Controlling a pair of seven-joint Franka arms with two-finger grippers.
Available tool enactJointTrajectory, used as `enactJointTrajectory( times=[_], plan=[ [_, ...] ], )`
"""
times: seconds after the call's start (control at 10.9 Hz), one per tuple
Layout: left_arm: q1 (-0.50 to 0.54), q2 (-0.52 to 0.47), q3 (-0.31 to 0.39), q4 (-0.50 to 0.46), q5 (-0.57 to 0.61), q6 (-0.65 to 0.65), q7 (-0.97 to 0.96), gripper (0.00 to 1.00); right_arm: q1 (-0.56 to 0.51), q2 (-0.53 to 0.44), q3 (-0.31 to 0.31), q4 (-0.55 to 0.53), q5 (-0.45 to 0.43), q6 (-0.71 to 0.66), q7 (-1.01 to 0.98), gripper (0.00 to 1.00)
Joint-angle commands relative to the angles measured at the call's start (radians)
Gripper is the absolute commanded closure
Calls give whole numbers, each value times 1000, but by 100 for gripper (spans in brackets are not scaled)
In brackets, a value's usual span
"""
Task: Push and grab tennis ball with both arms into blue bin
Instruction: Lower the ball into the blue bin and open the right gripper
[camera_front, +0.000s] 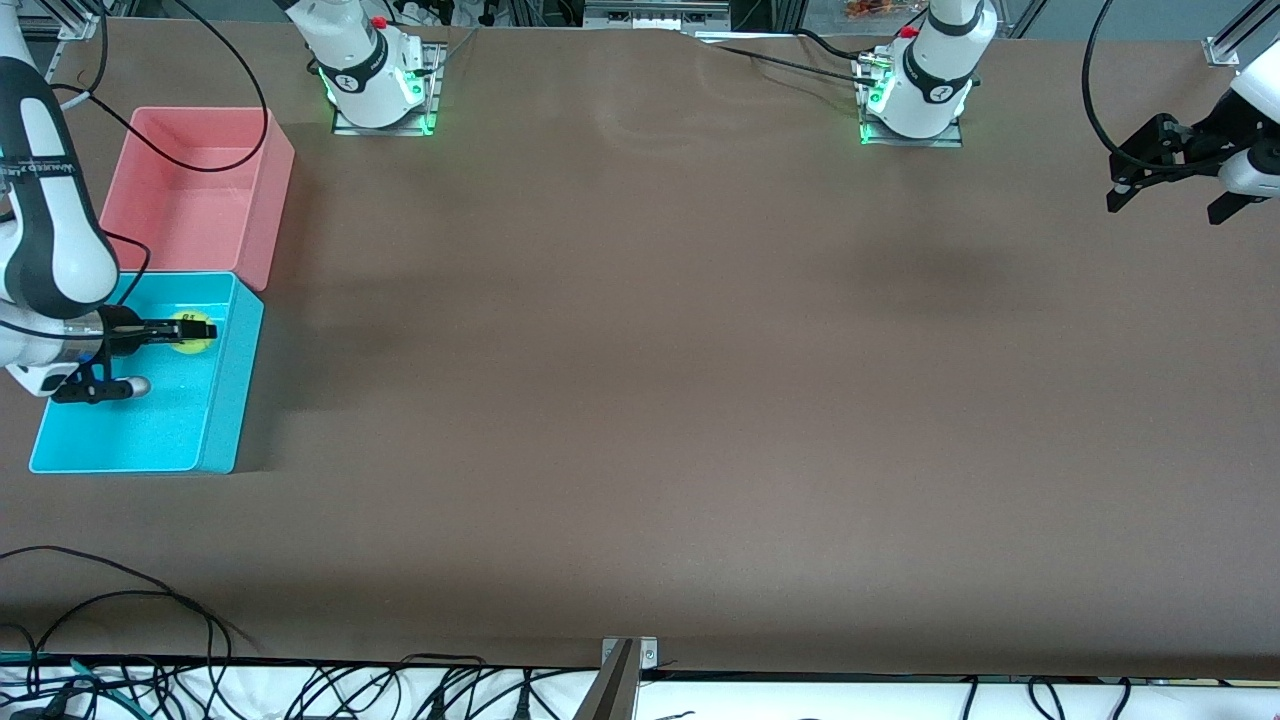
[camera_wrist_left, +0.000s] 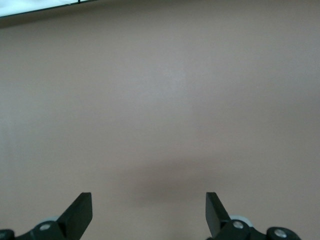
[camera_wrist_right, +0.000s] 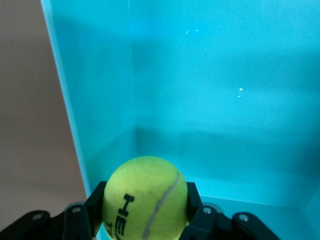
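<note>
Robotics lab: bolted arm bases (camera_front: 378, 85)

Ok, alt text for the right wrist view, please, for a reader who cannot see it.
The right gripper is shut on the tennis ball, holding it over the inside of the blue bin. The ball is yellow-green with black lettering. Brown table shows outside the bin's wall.

One fuzzy yellow-green tennis ball (camera_front: 192, 332); one cyan-blue plastic bin (camera_front: 225, 420); one pink plastic bin (camera_front: 270, 180); two white robot arms.
</note>
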Motion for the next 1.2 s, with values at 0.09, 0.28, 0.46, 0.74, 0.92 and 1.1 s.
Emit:
enactJointTrajectory(
  times=[0.09,0.28,0.46,0.74,0.92,1.1],
  plan=[
    [22,16,6,33,3,-23,-11,0,-95,-30,-3,-101,20,63,-185,61],
    [28,18,6,33,3,-23,-11,0,-109,-23,-3,-129,20,101,-202,61],
    [31,28,7,34,3,-23,-11,0,-109,-17,-3,-164,20,139,-207,60],
    [33,28,6,33,3,-23,-11,0,-110,-17,-2,-158,19,135,-294,0],
    [31,28,6,34,3,-23,-12,0,-110,-17,-3,-156,20,135,-303,0],
    [31,28,4,34,1,-23,-12,0,-110,-18,-2,-153,20,133,-302,0]
  ],
)
